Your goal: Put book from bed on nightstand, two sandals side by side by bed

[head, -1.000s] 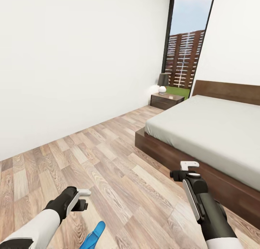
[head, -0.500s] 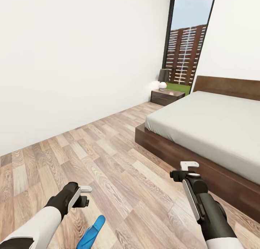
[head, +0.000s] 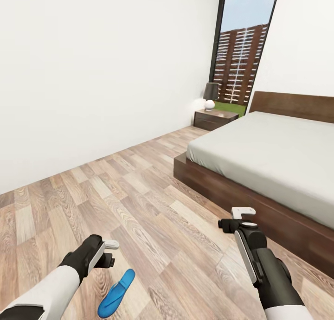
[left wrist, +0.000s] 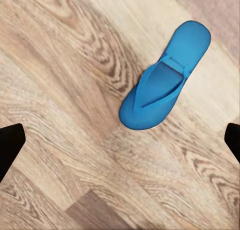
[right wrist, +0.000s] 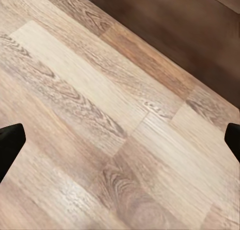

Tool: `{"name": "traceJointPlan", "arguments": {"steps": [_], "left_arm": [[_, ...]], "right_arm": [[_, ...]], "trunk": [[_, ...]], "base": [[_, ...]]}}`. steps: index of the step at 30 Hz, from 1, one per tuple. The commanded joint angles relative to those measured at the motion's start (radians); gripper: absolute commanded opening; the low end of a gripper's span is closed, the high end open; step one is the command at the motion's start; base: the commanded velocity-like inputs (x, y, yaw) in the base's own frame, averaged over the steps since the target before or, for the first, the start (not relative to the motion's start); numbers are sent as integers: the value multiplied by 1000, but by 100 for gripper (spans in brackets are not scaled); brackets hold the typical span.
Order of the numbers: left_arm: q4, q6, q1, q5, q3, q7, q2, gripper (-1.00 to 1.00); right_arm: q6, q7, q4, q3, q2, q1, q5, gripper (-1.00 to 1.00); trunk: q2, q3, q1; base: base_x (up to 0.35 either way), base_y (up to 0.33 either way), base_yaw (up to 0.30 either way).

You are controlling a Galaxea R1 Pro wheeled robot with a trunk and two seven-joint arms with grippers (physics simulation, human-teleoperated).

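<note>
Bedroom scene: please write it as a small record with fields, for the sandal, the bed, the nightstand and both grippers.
sandal: one blue sandal lies flat on the wood floor, strap up, also seen in the left wrist view
left gripper: above the floor beside the sandal, jaws open, holding nothing
right gripper: over bare floor near the bed's side, jaws open, holding nothing
bed: dark frame, grey mattress, no book visible on the part shown
nightstand: by the window, lamp on top

view tilted down, sandal (head: 116,293) fully visible
</note>
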Motion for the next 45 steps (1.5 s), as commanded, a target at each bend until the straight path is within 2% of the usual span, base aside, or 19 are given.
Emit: {"name": "traceJointPlan", "arguments": {"steps": [1,3,5,8,11,13,19,24,29,32,37,45], "left_arm": [[-1,4,0,-1,-13,0,2,100],[-1,0,0,0,-36,-1,6,100],[0,-3,0,0,-42,-3,8,100],[4,-19,0,-6,-52,-51,12,100],[9,-69,1,-36,-75,-100,15,100],[10,-90,1,-51,-81,-109,14,100],[11,-106,1,-67,-91,-115,14,100],[11,-128,1,-69,-109,-118,14,100],[11,-144,1,-71,-124,-195,51,100],[11,-175,1,-70,-127,-214,62,100],[9,-225,1,-70,-133,-222,65,100],[-1,-250,2,-71,-141,-218,58,100]], "right_arm": [[5,-2,-2,1,0,-1,-1,100],[3,3,-19,1,0,2,-3,100],[3,7,-49,1,0,15,-4,100],[4,10,-94,1,0,40,-4,100],[4,11,-113,1,0,50,-4,100],[5,11,-115,1,0,52,-4,100],[5,11,-115,1,0,53,-4,100],[4,11,-113,1,0,53,-4,100],[4,11,-113,1,0,53,-4,100],[4,11,-113,1,0,53,-4,100],[4,11,-112,1,0,53,-4,100],[4,11,-109,2,0,53,-4,100]], "trunk": [[-8,-6,4],[-22,-15,11],[-36,-25,19],[-57,-39,31],[-57,-55,32],[-58,-66,33],[-59,-98,35],[-60,-125,38],[-62,-153,40],[-62,-169,41],[-63,-196,44],[-65,-239,47]], "base": [[0,0,0],[0,0,0],[0,0,0],[0,0,0],[0,0,0],[0,0,0],[0,0,0],[0,0,0],[0,0,0],[0,0,0],[0,0,0],[0,0,0]]}}
